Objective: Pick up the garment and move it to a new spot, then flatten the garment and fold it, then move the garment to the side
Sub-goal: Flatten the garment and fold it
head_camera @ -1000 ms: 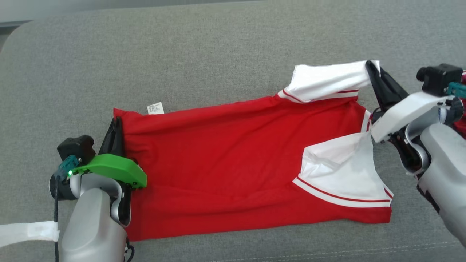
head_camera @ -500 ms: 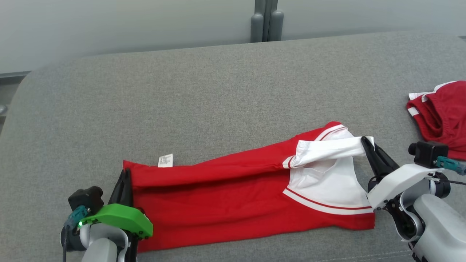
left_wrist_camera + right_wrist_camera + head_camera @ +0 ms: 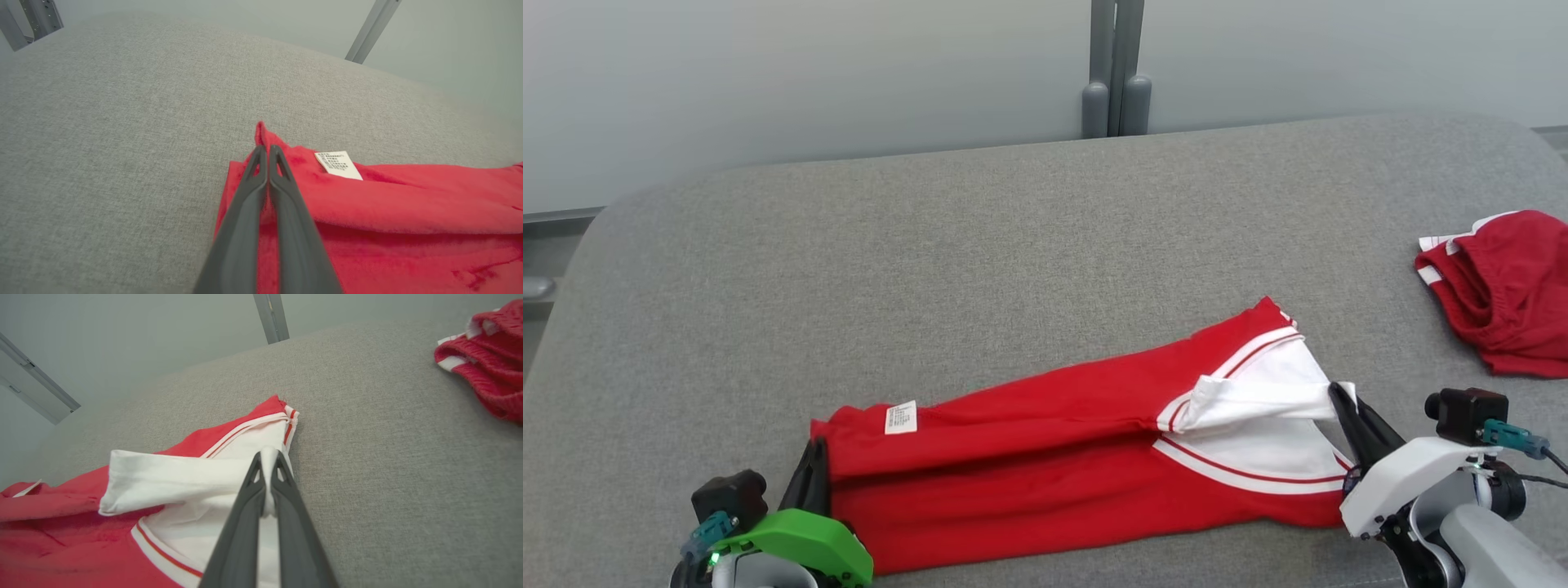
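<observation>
1. The grey padded surface (image 3: pixel 931 269) takes up most of the head view, from the bottom edge up to a pale wall. It gives a wide, flat bed to fold on.
2. The garment (image 3: pixel 1054 457), red with white sleeves, lies across the lower middle of the head view, from the lower left to right of centre. Its upper long edge is doubled over toward the bottom of the frame, so the body reads as a narrow band. I judge this to be a lengthwise fold in progress.
3. A second red garment (image 3: pixel 1503 294) sits bunched at the right edge, well apart and not involved in this step.
4. The white sleeve (image 3: pixel 1258 400) is raised off the red body and drawn toward the lower right, because its end is pinched.
5. The right gripper (image 3: pixel 1342 400) at the lower right has its fingers pressed together on that sleeve. In the right wrist view, white cloth shows between its fingers (image 3: pixel 267 457).
6. The left gripper (image 3: pixel 815 453) at the lower left is clamped on the garment's red corner, and in the left wrist view red cloth peeks past its tips (image 3: pixel 265 149). Gripping both ends probably lets the folded edge be laid down straight.
7. A small white label (image 3: pixel 901 417) faces up just beside the left fingertips, which suggests that edge is turned over.
</observation>
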Tool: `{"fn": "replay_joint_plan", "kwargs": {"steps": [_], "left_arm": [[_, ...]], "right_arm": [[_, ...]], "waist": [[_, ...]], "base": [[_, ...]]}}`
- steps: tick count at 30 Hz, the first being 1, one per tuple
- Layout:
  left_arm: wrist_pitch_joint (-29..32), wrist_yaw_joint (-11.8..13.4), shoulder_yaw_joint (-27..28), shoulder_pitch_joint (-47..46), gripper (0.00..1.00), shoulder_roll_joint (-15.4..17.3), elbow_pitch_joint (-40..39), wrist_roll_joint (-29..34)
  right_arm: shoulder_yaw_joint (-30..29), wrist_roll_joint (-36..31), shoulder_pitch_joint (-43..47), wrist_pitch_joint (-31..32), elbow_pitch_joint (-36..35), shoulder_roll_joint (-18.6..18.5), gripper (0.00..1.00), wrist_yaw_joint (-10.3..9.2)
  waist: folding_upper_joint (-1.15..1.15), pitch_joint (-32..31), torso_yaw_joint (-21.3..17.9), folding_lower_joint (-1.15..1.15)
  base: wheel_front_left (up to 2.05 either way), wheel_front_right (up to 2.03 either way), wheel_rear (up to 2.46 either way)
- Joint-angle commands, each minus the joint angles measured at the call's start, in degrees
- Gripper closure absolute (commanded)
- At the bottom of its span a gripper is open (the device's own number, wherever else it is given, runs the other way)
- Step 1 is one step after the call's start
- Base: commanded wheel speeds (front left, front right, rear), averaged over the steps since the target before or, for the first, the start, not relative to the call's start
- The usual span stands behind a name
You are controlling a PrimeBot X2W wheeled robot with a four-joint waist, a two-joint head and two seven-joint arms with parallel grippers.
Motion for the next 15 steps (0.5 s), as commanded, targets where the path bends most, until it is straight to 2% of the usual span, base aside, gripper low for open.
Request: {"fn": "replay_joint_plan", "kwargs": {"steps": [1,4,5,6,7,8,11,15], "left_arm": [[0.02,-0.16,-0.01,1.14,1.00,0.19,0.42,-0.19],[0.02,-0.16,-0.11,1.67,1.00,0.20,0.36,-0.57],[0.02,-0.15,-0.02,2.01,0.89,0.20,0.35,-0.74],[0.02,-0.11,0.06,2.29,0.69,0.20,0.31,-0.85],[0.02,0.32,0.30,2.49,0.02,0.20,0.26,-0.89],[0.02,0.67,0.48,2.63,0.00,0.21,0.14,-1.01],[0.02,2.35,1.74,3.28,0.00,0.22,-1.83,-1.06],[0.02,4.43,2.96,5.65,0.00,0.21,-6.66,1.31]], "right_arm": [[0.07,-0.22,0.90,-0.23,0.40,0.03,1.00,-0.06],[0.09,-0.49,1.33,-0.23,1.09,0.43,1.00,-0.05],[-0.04,-0.19,1.61,-0.23,1.52,0.68,1.00,-0.06],[-0.15,-0.11,1.81,-0.23,2.12,0.82,1.00,-0.05],[-0.36,0.00,1.95,-0.23,3.03,1.00,0.45,-0.06],[-0.29,0.04,1.85,-0.23,3.40,1.23,0.00,-0.05],[-2.98,-1.14,1.12,-0.23,2.74,1.34,0.00,-0.05],[-9.52,-6.14,3.46,-0.19,-2.69,2.79,0.00,-0.03]], "waist": [[0.00,-0.25,0.00,0.00],[0.00,-0.56,-0.01,0.00],[0.00,-0.64,-0.03,0.00],[0.00,-0.71,-0.02,0.00],[0.00,-0.77,-0.02,0.00],[0.00,-0.84,0.01,0.00],[0.00,-1.00,0.07,0.00],[0.00,-1.22,0.50,0.00]], "base": [[0.00,0.00,0.00],[0.00,0.00,0.00],[0.00,0.00,0.00],[0.00,0.00,0.00],[0.00,0.00,0.00],[0.00,0.00,0.00],[0.00,0.00,0.00],[0.00,0.00,0.00]]}}
